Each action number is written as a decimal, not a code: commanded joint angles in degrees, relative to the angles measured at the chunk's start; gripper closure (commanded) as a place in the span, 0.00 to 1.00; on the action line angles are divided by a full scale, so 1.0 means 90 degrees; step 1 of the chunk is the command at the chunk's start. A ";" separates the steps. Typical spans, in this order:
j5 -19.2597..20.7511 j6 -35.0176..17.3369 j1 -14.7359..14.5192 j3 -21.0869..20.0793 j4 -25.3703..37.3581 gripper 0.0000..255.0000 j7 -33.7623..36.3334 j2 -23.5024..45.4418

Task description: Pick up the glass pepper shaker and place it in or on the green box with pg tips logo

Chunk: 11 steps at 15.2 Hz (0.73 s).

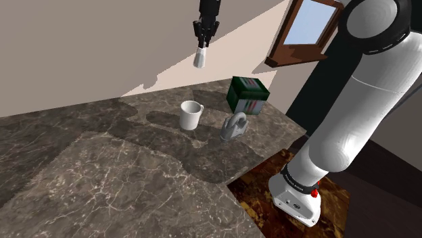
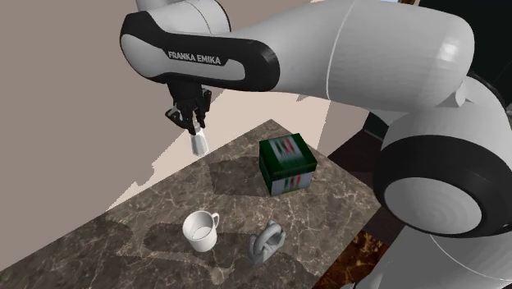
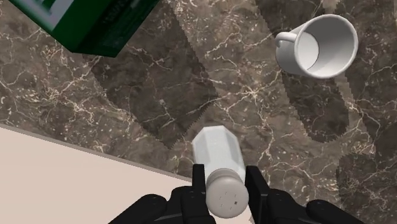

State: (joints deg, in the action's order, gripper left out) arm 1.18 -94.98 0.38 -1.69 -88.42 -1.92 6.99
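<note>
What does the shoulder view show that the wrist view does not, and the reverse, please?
The shoulder view adds the white arm, a window and a grey object beside the white mug. The wrist view adds the perforated cap of the shaker, clasped between the fingers. Both share the shaker, that mug, the green box and the marbled counter.
</note>
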 commanded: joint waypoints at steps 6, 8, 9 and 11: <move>-0.0015 0.0358 0.0127 0.0096 0.0078 1.00 -0.0230 -0.0284; -0.0021 0.0342 0.0248 0.0199 -0.0283 1.00 -0.0454 -0.0632; -0.0020 0.0341 0.0307 0.0254 -0.0447 1.00 -0.0568 -0.0798; -0.0009 0.0353 0.0422 0.0373 -0.0744 1.00 -0.0800 -0.1111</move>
State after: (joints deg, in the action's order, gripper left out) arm 1.06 -92.14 3.58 1.07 -93.93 -7.89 -1.49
